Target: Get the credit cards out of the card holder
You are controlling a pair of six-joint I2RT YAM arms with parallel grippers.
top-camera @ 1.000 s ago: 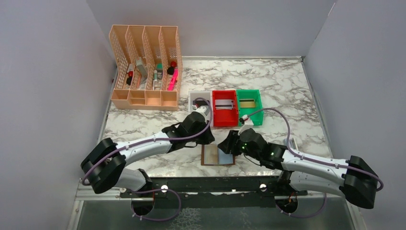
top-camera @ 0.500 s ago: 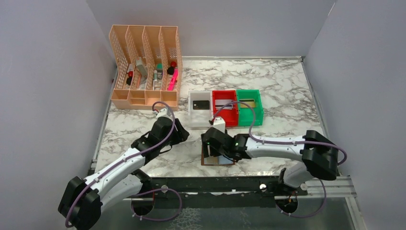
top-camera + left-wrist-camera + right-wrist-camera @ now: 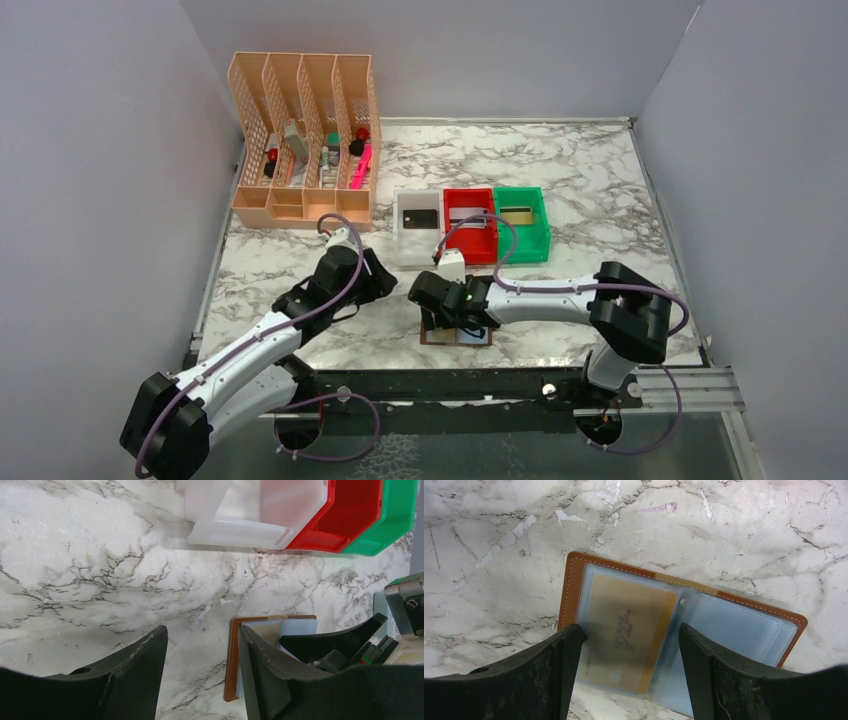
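The brown card holder (image 3: 744, 625) lies open and flat on the marble near the front edge. A gold credit card (image 3: 624, 615) sits inside its left pale-blue pocket. My right gripper (image 3: 629, 630) is open, hovering right over that pocket with a finger on each side of the card. In the top view it (image 3: 452, 318) covers most of the holder (image 3: 478, 338). My left gripper (image 3: 383, 285) is open and empty over bare marble, left of the holder (image 3: 231, 655). A black card (image 3: 417, 216), a silvery card (image 3: 468, 216) and a gold card (image 3: 517, 214) lie in the bins.
The white bin (image 3: 400, 245), red bin (image 3: 470, 250) and green bin (image 3: 540, 235) stand in a row behind the holder. A peach file organiser (image 3: 303, 200) with small items stands at the back left. Grey walls enclose the table.
My left arm has drawn back from the white bin to the left. My right gripper has moved left and settled over the holder's left pocket.
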